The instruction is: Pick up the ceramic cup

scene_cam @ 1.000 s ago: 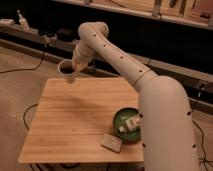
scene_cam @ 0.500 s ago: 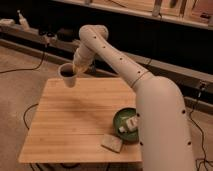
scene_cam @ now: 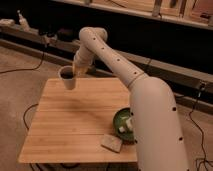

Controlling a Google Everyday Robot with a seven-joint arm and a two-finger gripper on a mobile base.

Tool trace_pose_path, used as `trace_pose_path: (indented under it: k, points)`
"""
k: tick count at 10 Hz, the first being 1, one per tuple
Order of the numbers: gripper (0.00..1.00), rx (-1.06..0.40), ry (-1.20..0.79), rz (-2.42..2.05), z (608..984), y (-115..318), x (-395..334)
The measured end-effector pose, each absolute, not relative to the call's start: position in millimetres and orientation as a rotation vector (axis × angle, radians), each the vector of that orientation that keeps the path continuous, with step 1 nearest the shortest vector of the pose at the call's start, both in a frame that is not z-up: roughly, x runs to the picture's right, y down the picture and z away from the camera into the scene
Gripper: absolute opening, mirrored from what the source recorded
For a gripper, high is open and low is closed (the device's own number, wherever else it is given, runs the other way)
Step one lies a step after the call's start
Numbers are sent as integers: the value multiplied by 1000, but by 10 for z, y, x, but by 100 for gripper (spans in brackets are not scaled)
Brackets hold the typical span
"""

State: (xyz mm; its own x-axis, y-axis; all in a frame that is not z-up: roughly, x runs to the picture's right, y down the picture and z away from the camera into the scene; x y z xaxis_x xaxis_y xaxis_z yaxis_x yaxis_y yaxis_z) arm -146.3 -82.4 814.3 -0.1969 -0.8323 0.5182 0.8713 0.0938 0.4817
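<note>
- I see my white arm (scene_cam: 125, 70) bend over the table's (scene_cam: 75, 125) far left corner.
- My gripper (scene_cam: 76, 71) holds the ceramic cup (scene_cam: 67, 78) tight, tilted, above the wood.

I see the white arm (scene_cam: 131, 80) rising from the lower right, where its thick base segment fills that corner. From there it runs up and to the left in a long straight link with a row of small dark dots along its side. At the top it bends over at a rounded joint and turns downward. The gripper (scene_cam: 75, 71) sits at the end of this downward section, at the far left edge of the work area, closed on the cup (scene_cam: 67, 77), which hangs tilted.
</note>
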Motion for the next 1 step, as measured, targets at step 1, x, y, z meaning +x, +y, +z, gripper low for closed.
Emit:
trace_pose_path:
  k: [1]
  points:
    - [5,-57,-874,-1539,8138,-829,-1460]
